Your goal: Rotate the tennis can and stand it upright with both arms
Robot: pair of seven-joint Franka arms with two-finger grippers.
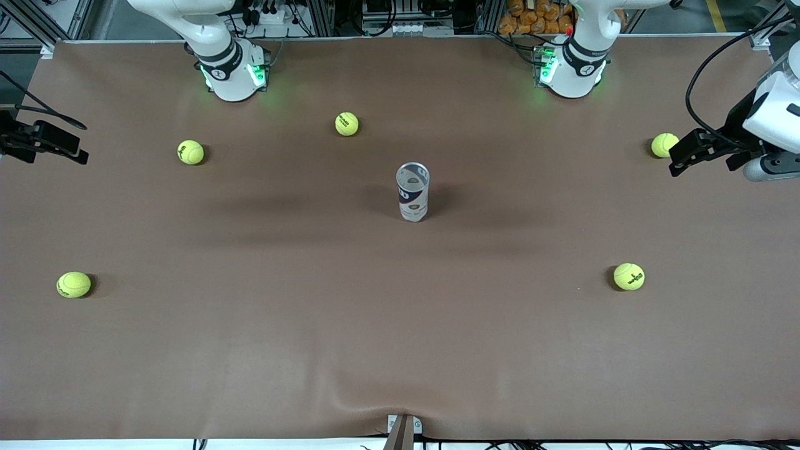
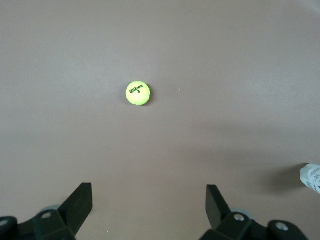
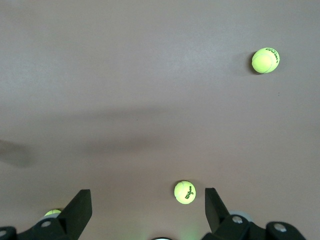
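Cut off: you get only a sliver of the can (image 2: 312,177) at the edge of the left wrist view, its shadow beside it on the table (image 1: 312,350).
Cut off, right gripper: in the front view the right gripper (image 1: 44,142) is clipped by the frame at the right arm's end of the table, so you see only part of its black body.
Hard to read: the can's label is too small for you to make out more than a dark band and some white marking.
Half hidden: in the right wrist view one ball (image 3: 52,213) peeks out from under a finger (image 3: 80,207).
Can: it stands upright near the middle of the table, open top toward the camera. You can see a pale inside with a darker patch low down; what that patch is you cannot tell.
Balls: all lie loose on the table, well apart from the can. Two (image 1: 347,124) (image 1: 190,152) lie farther from the camera than the can, two (image 1: 74,284) (image 1: 629,276) nearer, and one (image 1: 664,145) sits just beside the left gripper.
Left gripper: the left gripper (image 1: 687,155) hangs over the left arm's end of the table, fingers spread wide, nothing between them.
Right gripper, fingers: spread wide too in its wrist view, holding nothing, with three balls (image 3: 185,192) on the table below.
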